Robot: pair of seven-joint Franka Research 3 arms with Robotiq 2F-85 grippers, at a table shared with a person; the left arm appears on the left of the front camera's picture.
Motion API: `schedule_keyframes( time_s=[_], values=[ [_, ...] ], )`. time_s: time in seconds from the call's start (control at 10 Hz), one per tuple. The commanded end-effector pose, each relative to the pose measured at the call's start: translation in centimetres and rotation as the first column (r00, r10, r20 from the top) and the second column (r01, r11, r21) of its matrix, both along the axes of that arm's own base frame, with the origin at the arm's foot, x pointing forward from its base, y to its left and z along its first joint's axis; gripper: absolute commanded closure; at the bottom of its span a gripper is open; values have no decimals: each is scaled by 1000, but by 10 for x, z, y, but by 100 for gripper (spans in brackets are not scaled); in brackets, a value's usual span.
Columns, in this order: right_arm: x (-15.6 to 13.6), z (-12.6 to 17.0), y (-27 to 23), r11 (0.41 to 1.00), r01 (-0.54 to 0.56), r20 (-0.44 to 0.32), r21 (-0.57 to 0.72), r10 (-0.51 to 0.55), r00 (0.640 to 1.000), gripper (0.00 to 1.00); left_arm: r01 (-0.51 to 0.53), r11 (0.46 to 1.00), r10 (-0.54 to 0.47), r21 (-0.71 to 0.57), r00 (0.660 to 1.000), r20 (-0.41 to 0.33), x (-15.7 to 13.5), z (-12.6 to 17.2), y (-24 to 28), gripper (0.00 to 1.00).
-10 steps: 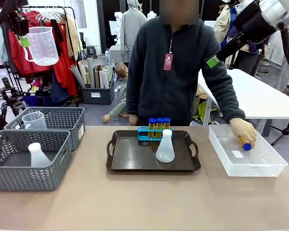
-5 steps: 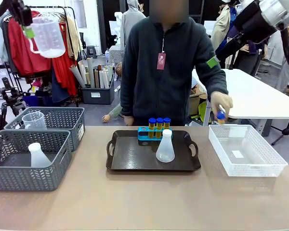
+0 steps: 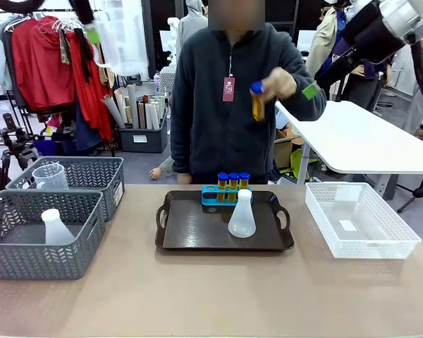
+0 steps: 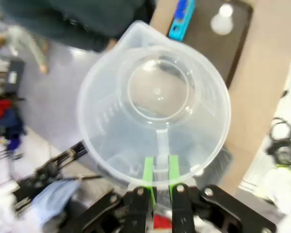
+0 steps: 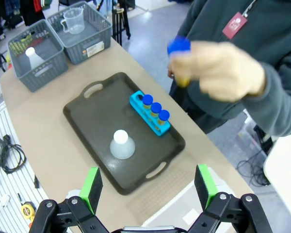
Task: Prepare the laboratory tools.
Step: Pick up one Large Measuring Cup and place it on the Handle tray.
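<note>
Left wrist view: my left gripper (image 4: 160, 167) grips the beaker (image 4: 155, 97) by its handle, high and well apart from the tray (image 4: 235, 48), and I fear it swings or slips if I cross the person's hand (image 3: 285, 83) carrying a tube (image 3: 258, 105).

No legible text, maroon hang tag (image 3: 229, 89) on person's dark fleece, print too small to read, white sticker (image 3: 118, 193) on grey plastic basket (image 3: 84, 177) blurred, faint scale marks on clear handled measuring beaker (image 4: 155, 102), figures unreadable
</note>
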State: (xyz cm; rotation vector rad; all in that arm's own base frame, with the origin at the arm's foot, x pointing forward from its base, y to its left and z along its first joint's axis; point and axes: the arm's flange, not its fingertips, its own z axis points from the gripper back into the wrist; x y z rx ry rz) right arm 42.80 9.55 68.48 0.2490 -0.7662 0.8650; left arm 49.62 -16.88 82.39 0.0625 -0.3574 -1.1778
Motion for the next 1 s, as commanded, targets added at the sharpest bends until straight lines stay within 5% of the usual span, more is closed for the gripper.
schedule_keyframes(
  time_s=[0.0,0.3,0.5,0.6,0.9],
  values=[
    [0,1,-1,1000,-1,1,3,1,1000,0,144,988,-144,49,990,-4,14,-26,-29,100],
    [0,1,-1,1000,-1,1,3,1,1000,0,261,961,-259,87,965,-30,21,-70,-69,100],
    [0,1,-1,1000,-1,1,3,1,1000,0,228,968,-231,103,973,21,24,-67,-73,100],
    [0,1,-1,1000,-1,1,3,1,1000,0,254,965,-251,69,967,-50,29,-76,-86,100],
    [0,1,-1,1000,-1,1,3,1,1000,0,254,965,-251,69,967,-50,29,-76,-86,100]
  ],
)
